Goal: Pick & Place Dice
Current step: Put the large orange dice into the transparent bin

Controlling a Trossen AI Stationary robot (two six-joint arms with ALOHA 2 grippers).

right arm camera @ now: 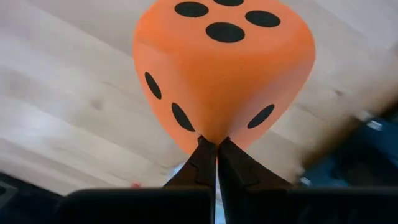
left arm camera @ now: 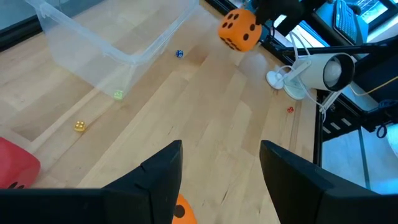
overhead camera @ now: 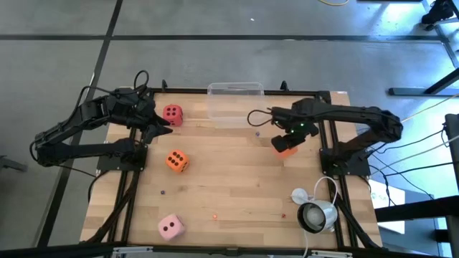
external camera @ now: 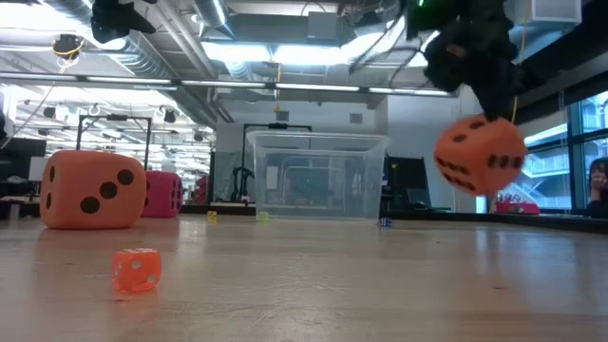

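My right gripper point(overhead camera: 287, 140) is shut on an orange die point(overhead camera: 285, 146) held above the table's right half, near the clear plastic box point(overhead camera: 235, 100). The die also shows in the low view point(external camera: 480, 155) and in the left wrist view point(left arm camera: 239, 29). My left gripper point(overhead camera: 161, 127) is open and empty, between the red die point(overhead camera: 172, 114) and a second orange die point(overhead camera: 176, 161), both resting on the table. A pale pink die point(overhead camera: 171, 227) rests near the table's near edge. My right gripper pinches one corner of the orange die point(right arm camera: 210, 138) between its two fingertips point(right arm camera: 200, 155), which nearly meet on it. The fingers come from above, pointing down. The die hangs below the gripper, tilted on its corner, lifted clear of the table point(external camera: 480, 155).
The clear box stands at the far edge's middle. A white cup-like device with a cable point(overhead camera: 315, 213) lies at the near right corner. Several tiny dice lie scattered on the wood, one orange point(external camera: 137, 269) near the low camera.
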